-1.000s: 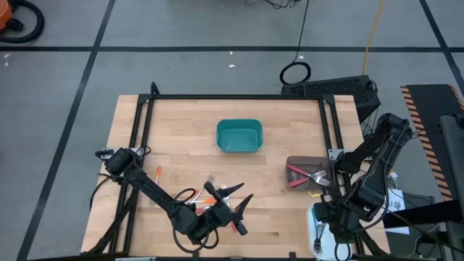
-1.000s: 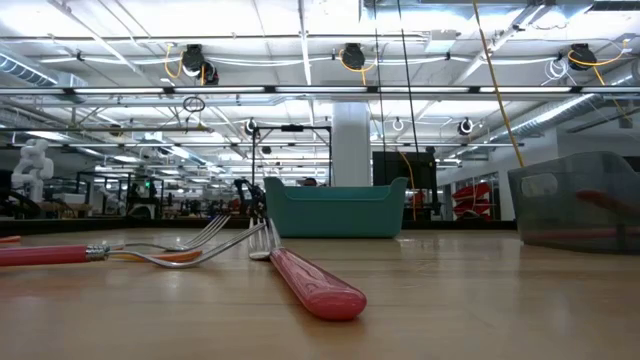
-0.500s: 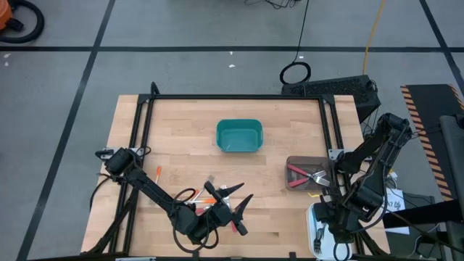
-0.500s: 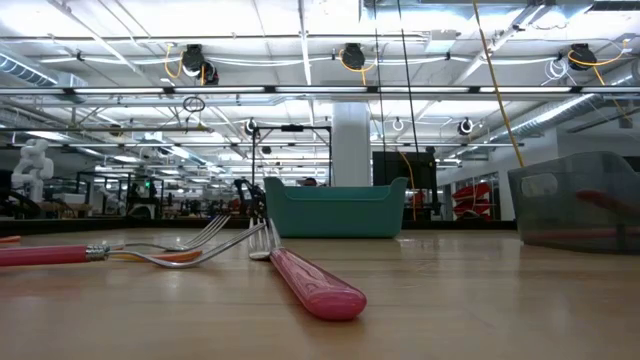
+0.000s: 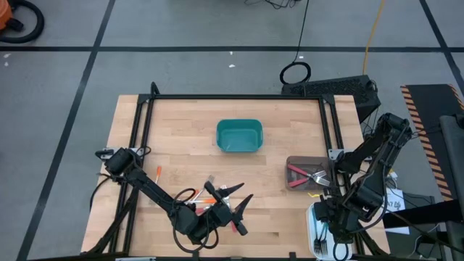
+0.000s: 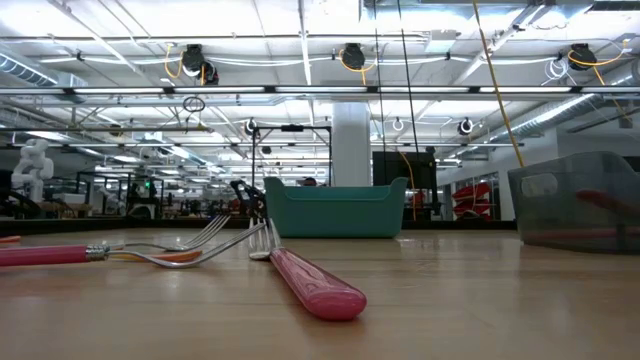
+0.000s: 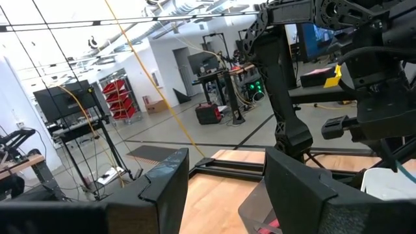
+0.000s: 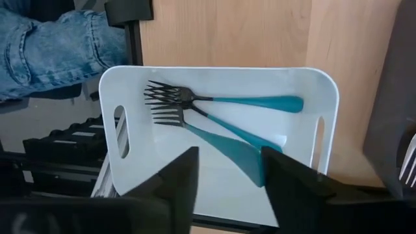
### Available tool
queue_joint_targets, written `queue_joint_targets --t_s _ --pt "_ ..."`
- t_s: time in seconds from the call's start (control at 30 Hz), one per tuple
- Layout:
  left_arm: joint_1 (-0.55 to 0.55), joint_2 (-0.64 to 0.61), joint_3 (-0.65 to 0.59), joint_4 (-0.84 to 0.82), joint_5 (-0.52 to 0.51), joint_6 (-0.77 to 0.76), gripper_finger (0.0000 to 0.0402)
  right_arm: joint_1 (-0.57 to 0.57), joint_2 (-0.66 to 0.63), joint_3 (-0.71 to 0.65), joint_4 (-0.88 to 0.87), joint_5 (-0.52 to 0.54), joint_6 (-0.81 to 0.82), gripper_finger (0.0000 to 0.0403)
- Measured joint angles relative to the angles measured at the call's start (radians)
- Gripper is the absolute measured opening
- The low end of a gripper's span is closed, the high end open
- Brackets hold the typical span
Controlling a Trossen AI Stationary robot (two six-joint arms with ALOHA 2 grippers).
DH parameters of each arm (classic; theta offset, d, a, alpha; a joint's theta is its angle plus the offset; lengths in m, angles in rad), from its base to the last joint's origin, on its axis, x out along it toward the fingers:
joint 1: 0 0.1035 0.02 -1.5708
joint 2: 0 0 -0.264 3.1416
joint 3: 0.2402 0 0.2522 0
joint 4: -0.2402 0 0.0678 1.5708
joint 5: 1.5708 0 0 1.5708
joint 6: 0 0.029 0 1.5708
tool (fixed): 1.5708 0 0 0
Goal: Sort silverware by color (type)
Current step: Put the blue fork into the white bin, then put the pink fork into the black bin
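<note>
Red- and orange-handled forks (image 5: 204,196) lie on the table, and a red one (image 6: 312,283) shows close in the low view. My left gripper (image 5: 238,197) hovers open just right of them, level, nothing between its fingers (image 7: 162,192). My right gripper (image 8: 224,185) stands open, pointing down over the white bin (image 8: 325,84) at the near right. Three teal-handled forks (image 8: 227,102) lie in that bin. The wide handle end (image 8: 247,159) of one rises between my right fingers. My right gripper stands open over the teal fork's handle end (image 8: 250,166), which shows right beside one finger (image 8: 292,188). I cannot tell whether the finger touches it. The fork's tines (image 8: 168,117) rest on the bin's floor.
A teal bin (image 5: 239,135) sits at the table's middle far side. A grey bin (image 5: 291,161) with red forks stands left of my right arm. An orange fork (image 5: 157,174) lies apart at the left. A person's jeans (image 8: 52,45) show beyond the white bin.
The teal fork below my right gripper has dropped toward the near edge and lies in the white bin beside the others. Both arms have stayed in place.
</note>
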Motion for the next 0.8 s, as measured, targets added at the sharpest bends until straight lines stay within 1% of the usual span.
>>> queue_joint_targets --t_s 0.23,0.4,0.5,0.63,0.8 --pt "0.005 0.0 0.0 -0.001 0.0 -0.009 0.0195 0.0 0.0 0.0 0.0 0.006 0.026 0.0222" --pt "0.012 0.0 0.0 -0.007 0.0 -0.02 0.0195 0.0 0.0 0.0 0.0 0.015 0.039 0.0251" --pt "0.016 0.0 0.0 -0.036 0.0 -0.042 0.0195 0.0 0.0 0.0 -0.002 0.05 0.038 0.0261" --pt "0.022 0.0 0.0 -0.066 0.002 -0.069 0.0195 -0.001 0.0 0.0 -0.021 0.099 -0.007 0.0265" --pt "0.027 0.0 0.0 -0.066 0.005 -0.074 0.0195 -0.001 0.0 0.0 -0.057 0.122 -0.036 0.0265"
